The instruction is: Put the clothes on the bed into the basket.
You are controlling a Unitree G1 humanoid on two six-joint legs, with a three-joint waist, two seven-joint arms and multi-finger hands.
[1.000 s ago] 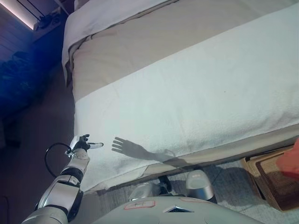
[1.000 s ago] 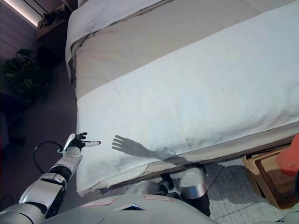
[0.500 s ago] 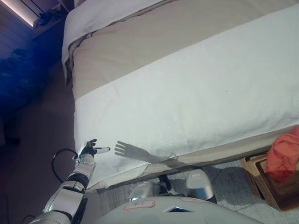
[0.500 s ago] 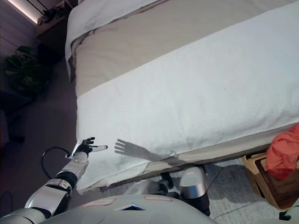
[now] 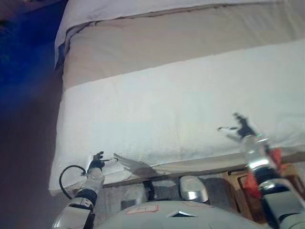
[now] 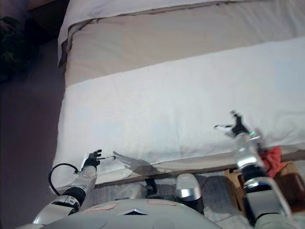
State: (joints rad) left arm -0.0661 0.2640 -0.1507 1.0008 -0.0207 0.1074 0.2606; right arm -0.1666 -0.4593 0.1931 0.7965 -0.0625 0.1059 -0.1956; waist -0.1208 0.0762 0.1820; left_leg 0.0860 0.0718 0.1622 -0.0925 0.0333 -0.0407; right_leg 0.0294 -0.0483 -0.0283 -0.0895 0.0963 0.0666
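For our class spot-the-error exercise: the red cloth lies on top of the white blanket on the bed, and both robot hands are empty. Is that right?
Not quite. In the right eye view the red cloth sits beside the bed, low by the brown wooden basket, not on the white blanket. Both hands, left and right, are indeed empty.

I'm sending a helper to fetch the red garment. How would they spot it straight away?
Start at the bed and follow its near edge to the robot's right. On the floor beside the right hand stands a brown basket; the red cloth lies in it, the only bright red thing there.
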